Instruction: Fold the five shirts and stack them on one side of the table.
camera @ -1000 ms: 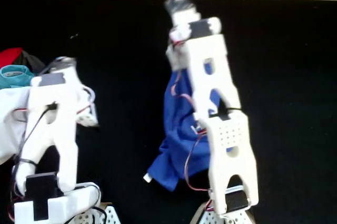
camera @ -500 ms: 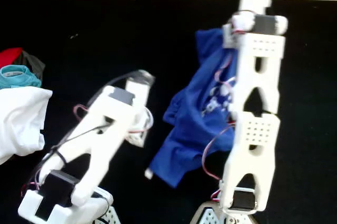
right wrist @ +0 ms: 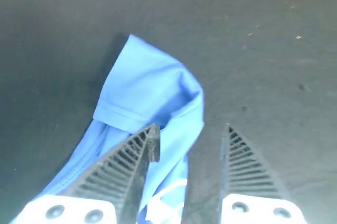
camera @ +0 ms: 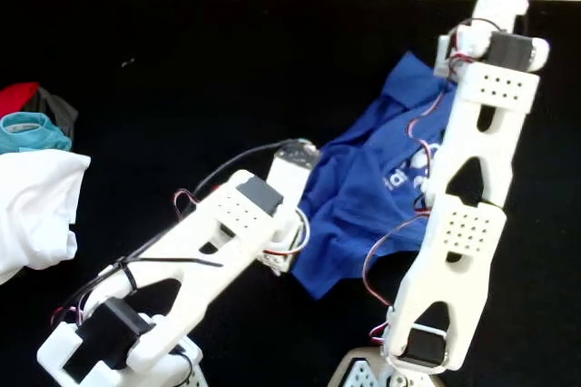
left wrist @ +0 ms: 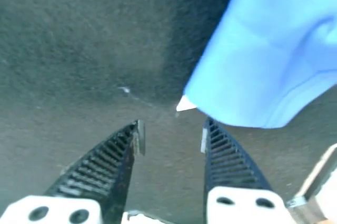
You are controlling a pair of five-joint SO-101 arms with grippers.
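A blue shirt [camera: 363, 187] lies loosely spread on the black table [camera: 182, 60], right of centre. My right gripper [camera: 447, 51] is at the shirt's far right corner, its arm stretched over the cloth. In the right wrist view this gripper [right wrist: 190, 137] is open, with a hemmed corner of the blue shirt [right wrist: 147, 92] lying under one finger. My left gripper [camera: 280, 258] hangs by the shirt's near left edge. From the left wrist it [left wrist: 171, 132] is open over bare table, just short of the blue shirt [left wrist: 263, 50] and its small white tag [left wrist: 184, 104].
A white shirt [camera: 36, 205] lies at the left edge. Behind it sit a teal shirt [camera: 32, 131], a red one [camera: 18, 96] and a dark grey one [camera: 62, 111]. The table's far left and middle are bare black cloth.
The right arm swung right and away, dragging the blue shirt from a hanging bunch into a spread on the table. The left arm swung from the left pile over to the shirt's near edge.
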